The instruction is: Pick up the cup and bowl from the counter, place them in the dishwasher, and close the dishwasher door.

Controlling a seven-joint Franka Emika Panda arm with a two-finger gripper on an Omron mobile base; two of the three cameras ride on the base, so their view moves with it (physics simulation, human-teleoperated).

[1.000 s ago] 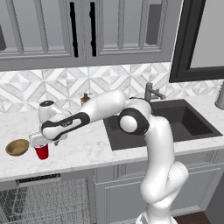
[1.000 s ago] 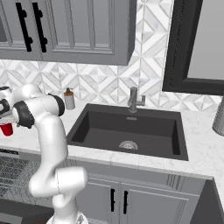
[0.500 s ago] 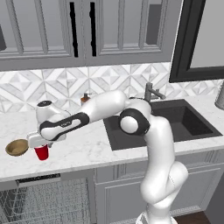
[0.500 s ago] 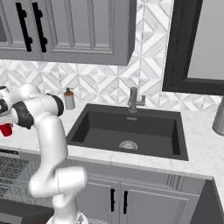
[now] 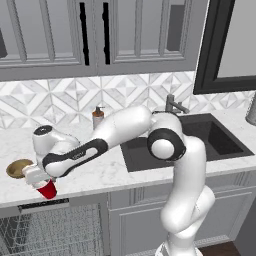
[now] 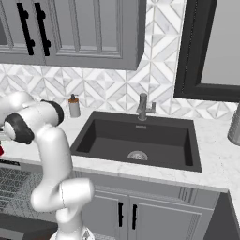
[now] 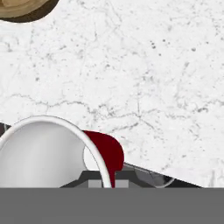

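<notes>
I am looking down on the white, grey-veined tabletop (image 7: 144, 74), which is taking up most of the frame. At the lower left the cup (image 7: 43, 153) is sitting right under me, its white rim and pale inside opening toward me and a patch of its red wall showing at lower centre. My end effector (image 7: 105, 183) is pinching that rim at the bottom edge. The golden-brown bowl (image 7: 24, 8) is peeking in at the upper left corner.

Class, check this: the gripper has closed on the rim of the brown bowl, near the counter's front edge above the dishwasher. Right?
Not quite. The gripper has closed on the red cup's rim, as the left base view shows; the bowl lies untouched beside it on the counter.
</notes>
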